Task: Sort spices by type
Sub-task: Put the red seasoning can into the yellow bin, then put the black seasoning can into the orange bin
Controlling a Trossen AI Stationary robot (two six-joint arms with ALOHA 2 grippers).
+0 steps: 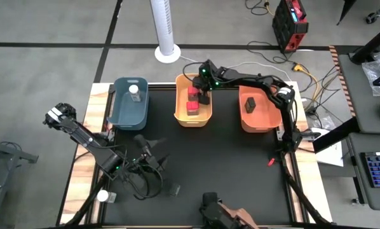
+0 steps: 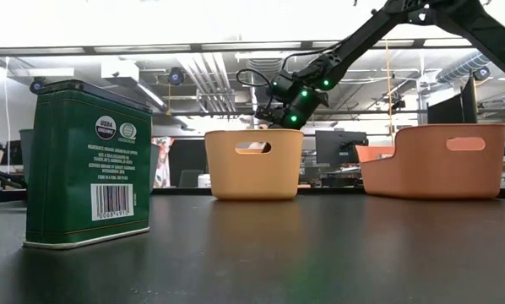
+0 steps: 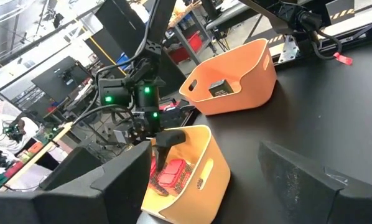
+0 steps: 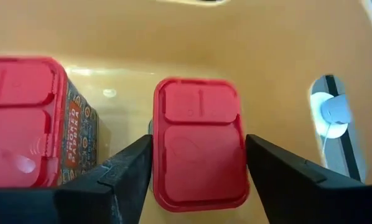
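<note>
The yellow bin [image 1: 193,117] holds two red-lidded spice jars. One [image 4: 199,143] stands upright on the bin's floor beside the other [image 4: 21,118]. My right gripper [image 4: 198,168] reaches down into this bin from the far right. It is open, with one finger on either side of the first jar's lid and a sliver of room at each side. A white-lidded jar [image 1: 134,90] stands in the blue bin [image 1: 128,111], and a dark jar [image 1: 250,104] lies in the orange bin [image 1: 257,121]. My left gripper [image 3: 236,180] hovers open over the near left of the table with nothing between its fingers.
Another white-lidded jar [image 1: 102,196] stands at the table's near left corner. A green tin [image 2: 88,165] stands upright on the mat close to the low camera. A small red object [image 1: 271,161] lies by the right edge. The dark mat's middle [image 1: 222,159] has free room.
</note>
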